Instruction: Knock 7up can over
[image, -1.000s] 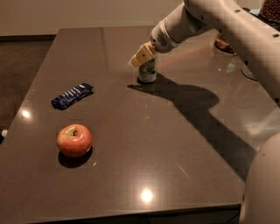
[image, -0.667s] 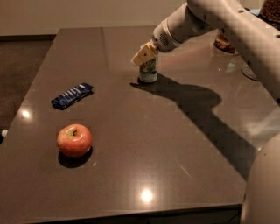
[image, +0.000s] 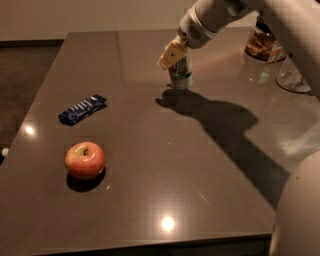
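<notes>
The can (image: 182, 75) is held tilted far-centre just above the table (image: 150, 165), the gripper (image: 171, 54) at its upper left side, its opening not discernible to us; we judge the can light, stiff and slick, best pushed near the rim.

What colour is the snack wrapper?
Dark blue snack wrapper, white print, camera view; gripper at the top of the 7up can.
</notes>
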